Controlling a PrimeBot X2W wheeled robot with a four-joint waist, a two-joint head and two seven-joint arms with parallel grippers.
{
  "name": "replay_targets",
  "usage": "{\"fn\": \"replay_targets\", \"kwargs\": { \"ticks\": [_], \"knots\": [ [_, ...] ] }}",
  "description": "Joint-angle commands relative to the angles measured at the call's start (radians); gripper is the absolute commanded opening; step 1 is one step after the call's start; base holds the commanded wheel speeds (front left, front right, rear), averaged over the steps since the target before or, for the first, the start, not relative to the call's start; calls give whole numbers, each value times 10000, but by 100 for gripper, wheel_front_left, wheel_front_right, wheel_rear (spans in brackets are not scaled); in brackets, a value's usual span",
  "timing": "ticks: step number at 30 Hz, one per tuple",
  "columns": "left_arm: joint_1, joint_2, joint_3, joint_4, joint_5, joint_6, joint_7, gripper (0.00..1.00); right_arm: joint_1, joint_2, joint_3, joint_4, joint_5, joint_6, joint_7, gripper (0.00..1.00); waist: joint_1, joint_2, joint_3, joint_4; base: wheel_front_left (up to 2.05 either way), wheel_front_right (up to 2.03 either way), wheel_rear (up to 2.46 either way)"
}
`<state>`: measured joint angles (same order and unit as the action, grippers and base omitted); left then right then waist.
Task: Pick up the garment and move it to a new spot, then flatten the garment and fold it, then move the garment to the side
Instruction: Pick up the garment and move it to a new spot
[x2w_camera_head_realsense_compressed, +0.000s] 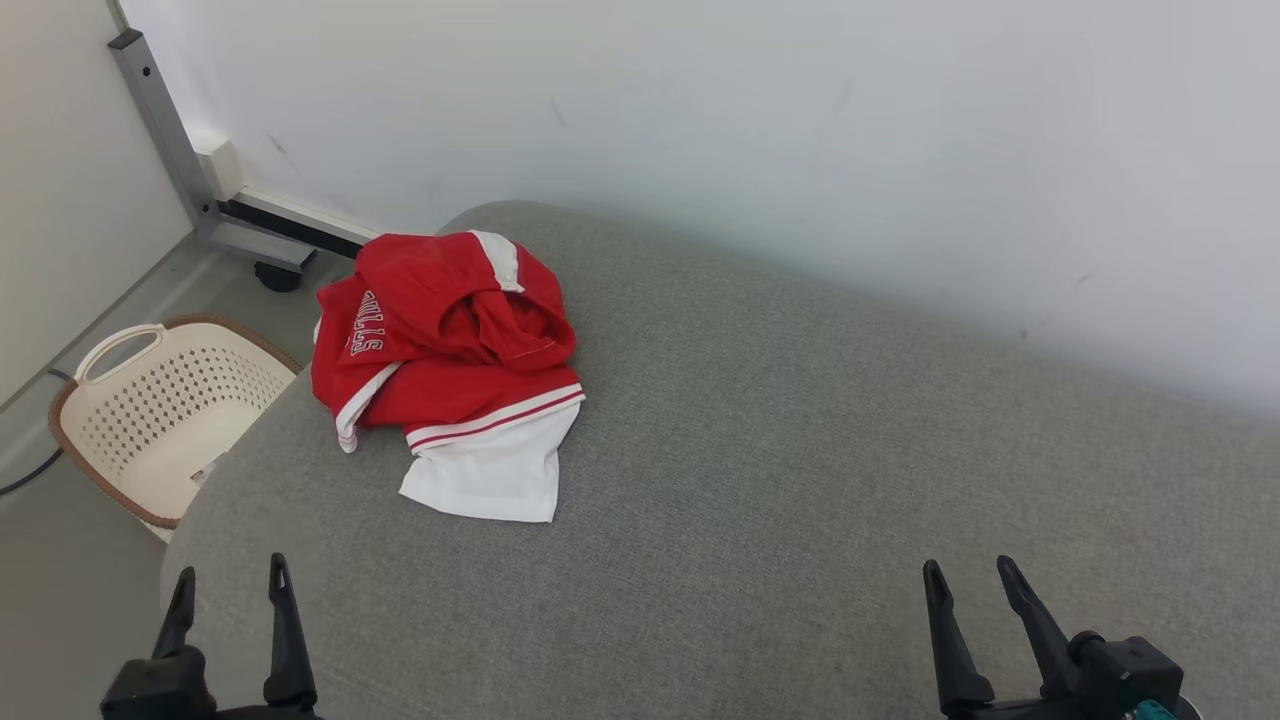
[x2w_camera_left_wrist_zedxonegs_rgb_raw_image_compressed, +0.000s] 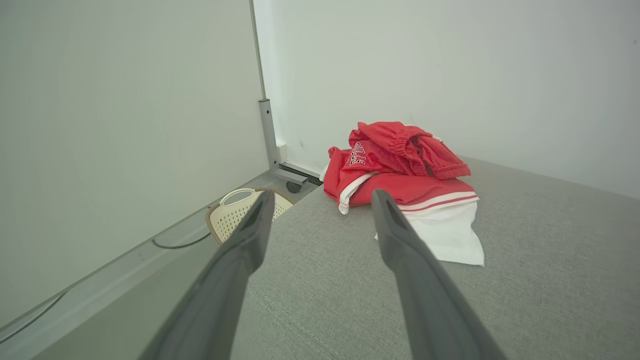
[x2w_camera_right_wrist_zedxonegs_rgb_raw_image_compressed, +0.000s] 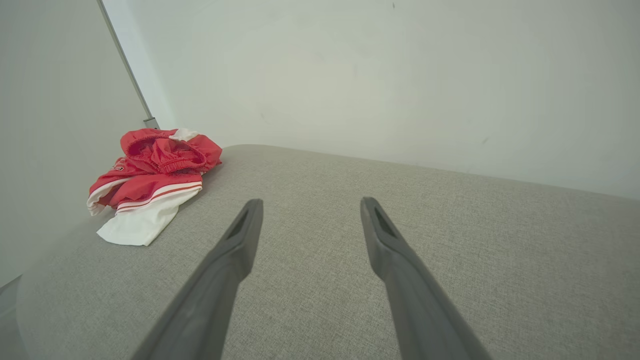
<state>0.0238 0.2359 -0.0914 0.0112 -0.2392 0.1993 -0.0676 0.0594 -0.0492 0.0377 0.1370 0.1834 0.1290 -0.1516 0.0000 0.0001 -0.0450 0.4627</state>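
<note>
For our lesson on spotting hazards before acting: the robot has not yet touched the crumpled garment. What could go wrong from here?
1. The garment lies bunched near the left edge of the grey surface, with the basket below; a clumsy grab could push it over.
2. Its layers overlap, so the open left gripper may pinch only one and lift it tangled.
3. The open right gripper is far off and must reach across.

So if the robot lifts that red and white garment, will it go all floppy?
Probably floppy: the garment lies crumpled in soft folds, so it should unfurl and dangle when lifted. It looks thin, so likely light. Pushed, it would probably bunch up on the rough grey surface rather than slide.
</note>
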Motion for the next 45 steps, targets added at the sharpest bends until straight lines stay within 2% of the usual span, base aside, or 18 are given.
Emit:
{"fn": "replay_targets", "kwargs": {
  "ticks": [1, 7, 10, 14, 20, 26, 32, 45],
  "knots": [
    [123, 30, 54, -110, 10, 70, 2, 100, -91, -20, 11, -5, 42, 35, -66, 100, 0, -1, -22, 128, 0, 0, 0],
    [-69, -164, 341, -200, -347, 266, -291, 100, -148, -20, 125, -3, 36, 35, -16, 100, 0, -1, 52, -33, 0, 0, 0],
    [-491, -104, 342, -145, -426, 121, -304, 100, -194, -20, 239, -30, 22, 35, 32, 100, 0, -1, 140, -250, 0, 0, 0],
    [-1656, 128, 338, 91, -701, -347, -183, 100, -446, -22, 442, -110, -20, 35, 92, 100, 0, -1, 409, -753, 0, 0, 0],
    [-3800, 541, 657, 1047, -1376, -986, 207, 100, -964, -25, 789, -209, -117, 34, 137, 100, 0, -1, 1045, -1909, 0, 0, 0],
    [-5649, 1001, 926, 2293, -1787, -1355, 581, 100, -1461, -25, 920, -184, -62, 34, 6, 100, 0, -1, 1636, -2999, 0, 0, 0],
    [-7039, 1587, 1114, 4042, -2213, -1806, 1218, 100, -1741, -19, 909, -19, 33, 34, -206, 100, 0, -1, 2042, -3806, 0, 0, 0],
    [-8750, 2922, 908, 8045, -2069, -2015, 2794, 100, -2315, -16, 1148, 339, 139, 35, -537, 100, 0, -1, 2775, -5076, 0, 0, 0]
  ]
}}
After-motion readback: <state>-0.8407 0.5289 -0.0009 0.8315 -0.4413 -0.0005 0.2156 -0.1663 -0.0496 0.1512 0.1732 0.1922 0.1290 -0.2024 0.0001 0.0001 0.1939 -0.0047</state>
